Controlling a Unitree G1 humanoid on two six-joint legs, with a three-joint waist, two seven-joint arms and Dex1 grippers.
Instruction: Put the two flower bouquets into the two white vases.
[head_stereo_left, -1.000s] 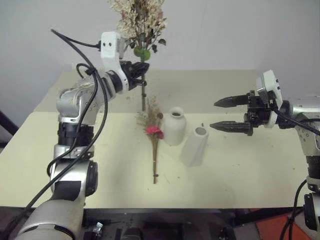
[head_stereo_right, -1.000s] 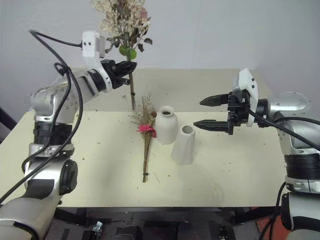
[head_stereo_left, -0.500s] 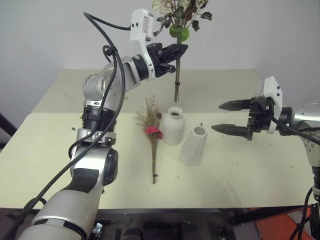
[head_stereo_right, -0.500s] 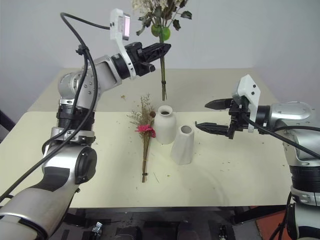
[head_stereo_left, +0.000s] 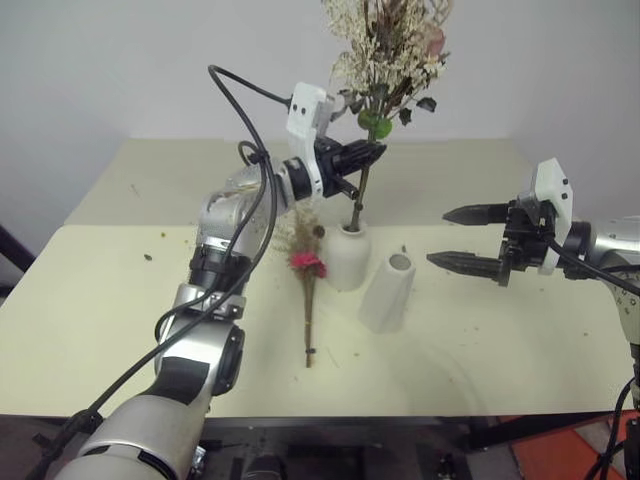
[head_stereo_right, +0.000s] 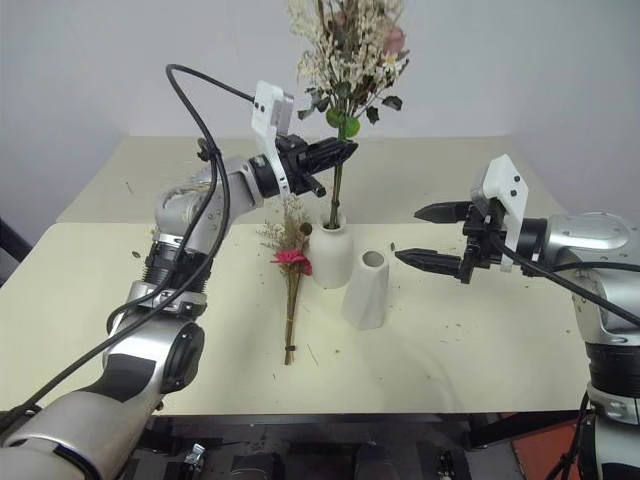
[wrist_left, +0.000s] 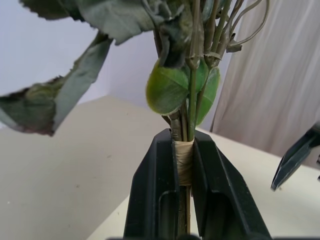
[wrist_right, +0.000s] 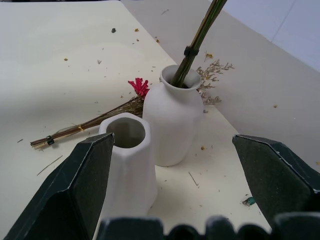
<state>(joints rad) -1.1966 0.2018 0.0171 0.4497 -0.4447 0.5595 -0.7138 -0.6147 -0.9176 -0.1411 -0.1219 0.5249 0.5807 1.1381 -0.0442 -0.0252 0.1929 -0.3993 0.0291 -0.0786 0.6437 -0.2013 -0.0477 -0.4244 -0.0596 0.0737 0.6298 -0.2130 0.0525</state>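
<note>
While stems enter the round vase (head_stereo_left: 347, 257):
Left gripper (head_stereo_left: 372, 153): clamped on the cream bouquet (head_stereo_left: 388, 45) (upright).
Right gripper (head_stereo_left: 457, 238): held agape beside that vase.

The top of the cream-white bouquet (head_stereo_left: 385, 60) is cut off by the upper edge of both eye views. Its stem ends are hidden inside the round vase (wrist_right: 172, 120), so how deep they reach cannot be told. Behind that vase, part of the tan bouquet (wrist_right: 100, 117) is concealed in the right wrist view. The taped stems (wrist_left: 184, 160) are partly covered between the left gripper (wrist_left: 185, 165) fingers (wrist_left: 152, 190).
</note>
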